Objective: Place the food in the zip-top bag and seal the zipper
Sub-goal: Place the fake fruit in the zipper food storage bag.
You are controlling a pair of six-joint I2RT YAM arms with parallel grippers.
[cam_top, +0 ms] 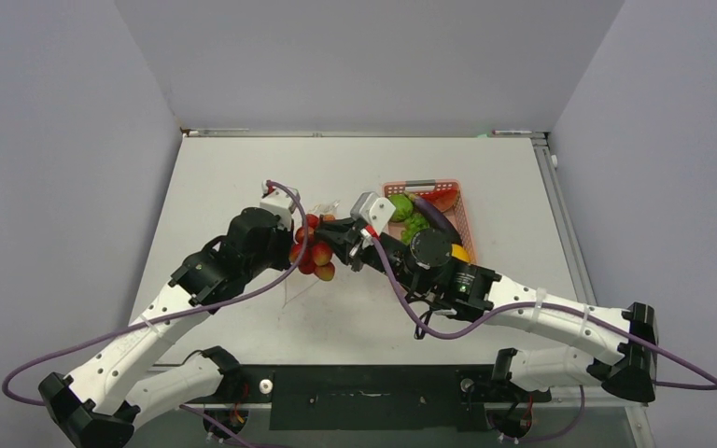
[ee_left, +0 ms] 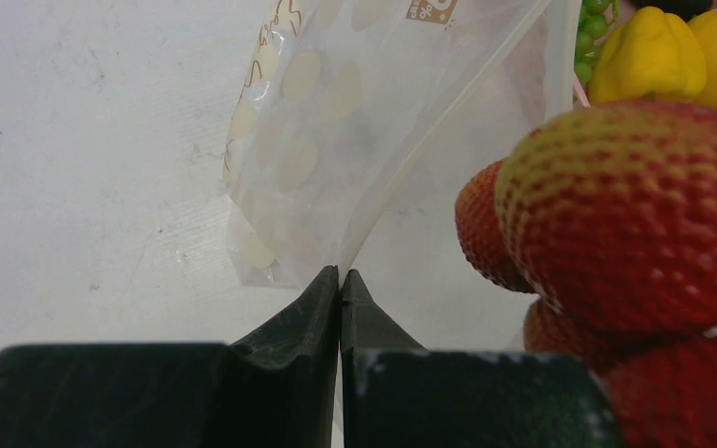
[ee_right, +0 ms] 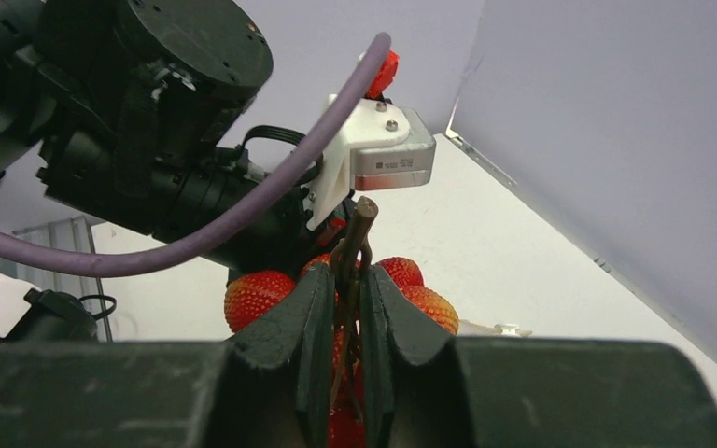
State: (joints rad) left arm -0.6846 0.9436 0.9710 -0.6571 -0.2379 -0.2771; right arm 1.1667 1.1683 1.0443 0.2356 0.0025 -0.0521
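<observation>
My left gripper is shut on the edge of the clear zip-top bag, which has white polka dots and hangs open over the table. A thin straight strip, the zipper, runs up from the jaws. My right gripper is shut on the brown stem of a bunch of red toy strawberries. The bunch hangs right beside the bag, close to the left fingers. In the top view both grippers meet mid-table, left and right, with the strawberries between them.
The pink basket stands just right of the grippers. It holds a green round fruit, green grapes, a purple eggplant, a red piece and a yellow pepper. Grey walls enclose the table.
</observation>
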